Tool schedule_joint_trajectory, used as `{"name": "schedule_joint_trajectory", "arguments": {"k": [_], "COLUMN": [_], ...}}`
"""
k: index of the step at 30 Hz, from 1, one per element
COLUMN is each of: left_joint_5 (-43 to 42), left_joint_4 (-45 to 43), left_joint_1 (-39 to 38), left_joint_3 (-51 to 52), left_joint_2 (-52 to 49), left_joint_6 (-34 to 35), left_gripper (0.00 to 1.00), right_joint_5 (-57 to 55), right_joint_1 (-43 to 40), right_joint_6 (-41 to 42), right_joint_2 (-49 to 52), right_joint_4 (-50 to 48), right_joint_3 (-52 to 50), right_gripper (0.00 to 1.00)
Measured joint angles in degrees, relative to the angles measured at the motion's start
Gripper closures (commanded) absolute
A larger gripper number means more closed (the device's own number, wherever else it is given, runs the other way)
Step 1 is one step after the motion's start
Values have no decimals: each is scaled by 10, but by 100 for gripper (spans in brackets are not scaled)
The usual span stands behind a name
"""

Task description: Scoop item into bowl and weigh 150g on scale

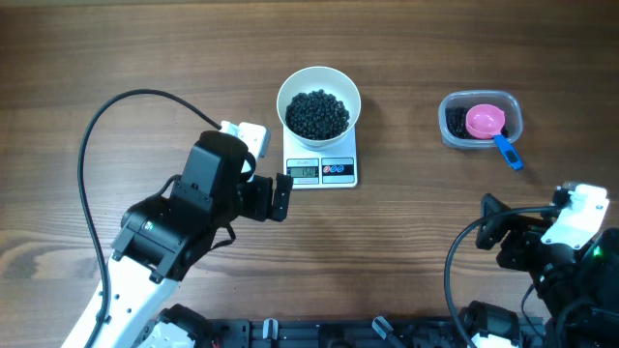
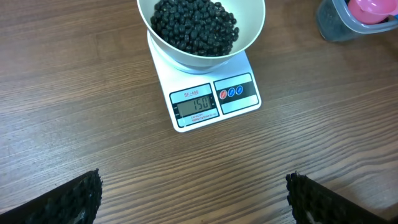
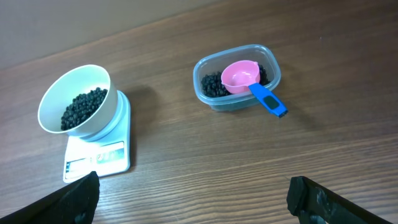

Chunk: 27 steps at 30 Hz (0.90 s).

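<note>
Table middle: bowl [image 1: 319, 89] of beads [image 1: 318, 113] on scale [image 1: 340, 155].
Right side: tub [image 1: 446, 124], scoop [image 1: 486, 121] inside.
Near edge: left gripper [image 1: 283, 197], right gripper [image 1: 486, 224], fingers gaping, empty.

The left arm [image 1: 184, 208], at the lower left of the overhead frame, is a boxy black housing on a white link [image 1: 116, 309]. It has a white block [image 1: 247, 135] at its tip and a thin black cable [image 1: 145, 93] looping above. The right arm [image 1: 542, 256], at lower right, is black too, with a white cap [image 1: 580, 208] and a black wire [image 1: 449, 271]. In the wrist views the jaws are black and coarsely studded.
</note>
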<state>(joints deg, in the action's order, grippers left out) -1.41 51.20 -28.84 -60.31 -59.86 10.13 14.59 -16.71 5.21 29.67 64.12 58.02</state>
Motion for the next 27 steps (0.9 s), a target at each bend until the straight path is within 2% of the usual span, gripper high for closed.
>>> {"name": "schedule_joint_trajectory", "arguments": {"k": [14, 24, 27], "left_joint_5": [0, 0, 0], "left_joint_4": [0, 0, 0], "left_joint_1": [0, 0, 0], "left_joint_3": [0, 0, 0], "left_joint_2": [0, 0, 0], "left_joint_6": [0, 0, 0], "left_gripper": [0, 0, 0], "right_joint_5": [0, -85, -120], "right_joint_1": [6, 132, 134], "right_joint_6": [2, 2, 2], "right_joint_2": [0, 0, 0], "right_joint_4": [2, -11, -52], "right_joint_3": [0, -1, -5], "right_gripper": [0, 0, 0]}}
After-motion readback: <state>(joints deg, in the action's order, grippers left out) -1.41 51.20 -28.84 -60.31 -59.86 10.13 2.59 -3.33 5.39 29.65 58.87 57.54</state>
